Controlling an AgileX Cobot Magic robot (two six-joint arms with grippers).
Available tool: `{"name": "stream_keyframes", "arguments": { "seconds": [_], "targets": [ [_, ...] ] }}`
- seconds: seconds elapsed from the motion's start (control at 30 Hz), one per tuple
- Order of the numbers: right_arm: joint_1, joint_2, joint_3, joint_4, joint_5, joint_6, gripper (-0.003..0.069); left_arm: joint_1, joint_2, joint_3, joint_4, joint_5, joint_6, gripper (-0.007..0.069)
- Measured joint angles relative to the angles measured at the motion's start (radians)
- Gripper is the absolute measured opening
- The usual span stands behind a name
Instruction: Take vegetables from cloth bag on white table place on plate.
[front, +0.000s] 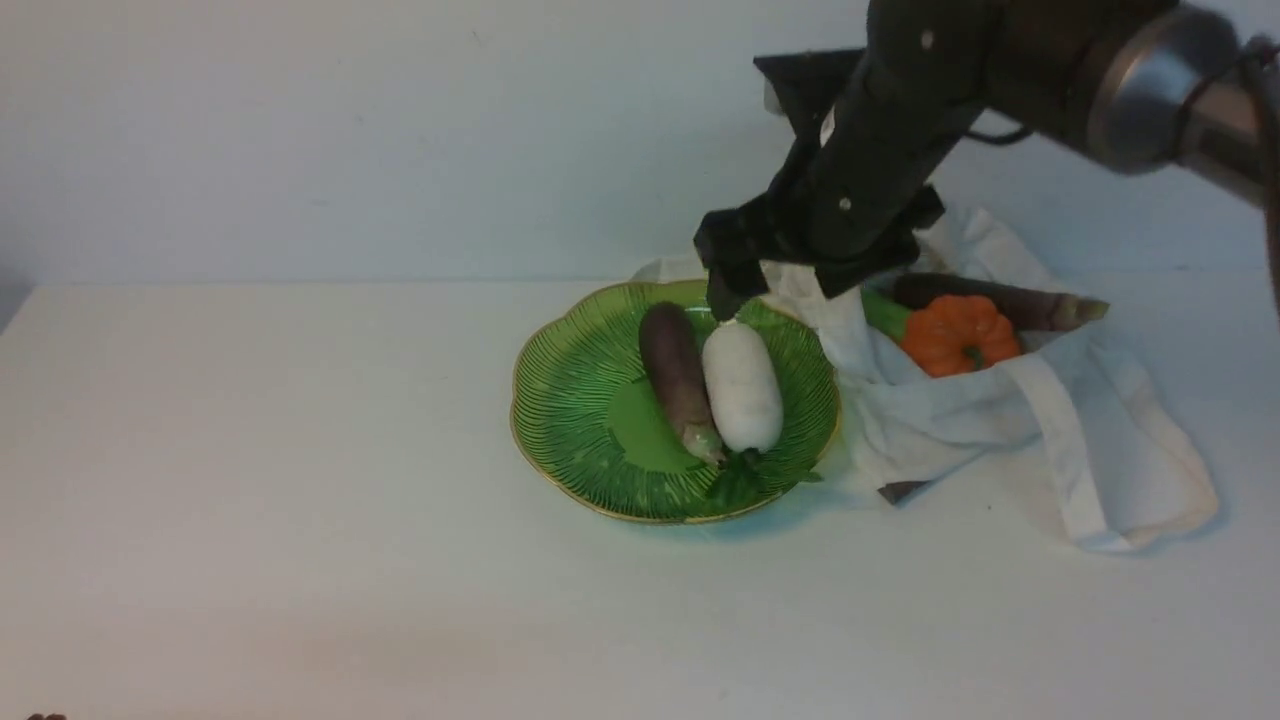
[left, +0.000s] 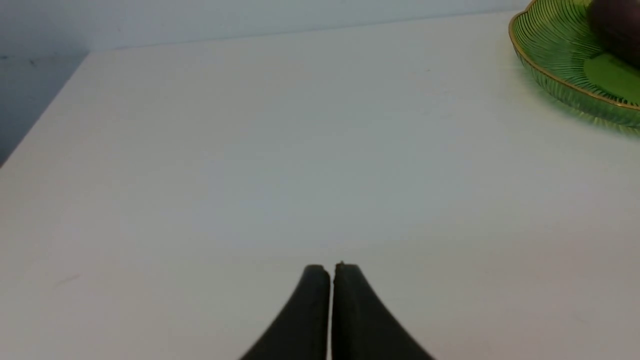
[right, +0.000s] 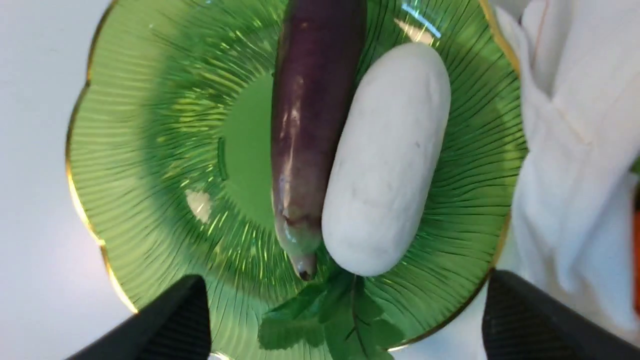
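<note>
The green plate (front: 570, 420) with a gold rim lies mid-table and holds a purple eggplant (front: 675, 375) and the white radish (front: 742, 388) side by side, radish leaves (front: 738, 480) toward me. My right gripper (front: 765, 285) hangs open and empty above the plate's far edge; its wrist view shows eggplant (right: 310, 130), radish (right: 387, 165) and plate (right: 150, 165) between the spread fingers (right: 525, 320). The cloth bag (front: 1000, 420) lies right of the plate with the orange pumpkin (front: 960, 335), a second eggplant (front: 1010, 300) and a green stalk (front: 885, 312) in its mouth. My left gripper (left: 331, 267) is shut and empty over the white table (left: 250, 150).
The bag's strap handles (front: 1090, 470) trail toward the front right. The plate's edge (left: 565, 85) shows at one corner of the left wrist view. A pale wall stands behind the table's far edge.
</note>
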Motion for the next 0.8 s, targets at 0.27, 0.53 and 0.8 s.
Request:
{"name": "stream_keyframes", "arguments": {
  "seconds": [0.27, 0.53, 0.8],
  "targets": [
    [0.0, -0.165, -0.043, -0.017, 0.04, -0.047, 0.0513, 0.0, 0.0, 0.0, 0.0, 0.0, 0.0, -0.0005],
    [0.0, -0.52, 0.119, -0.005, 0.046, -0.07, 0.0221, 0.0, 0.0, 0.0, 0.0, 0.0, 0.0, -0.0005],
    [0.0, -1.089, 0.544, -0.014, 0.042, -0.071, -0.0006, 0.0, 0.0, 0.0, 0.0, 0.0, 0.0, -0.0005]
  ]
}}
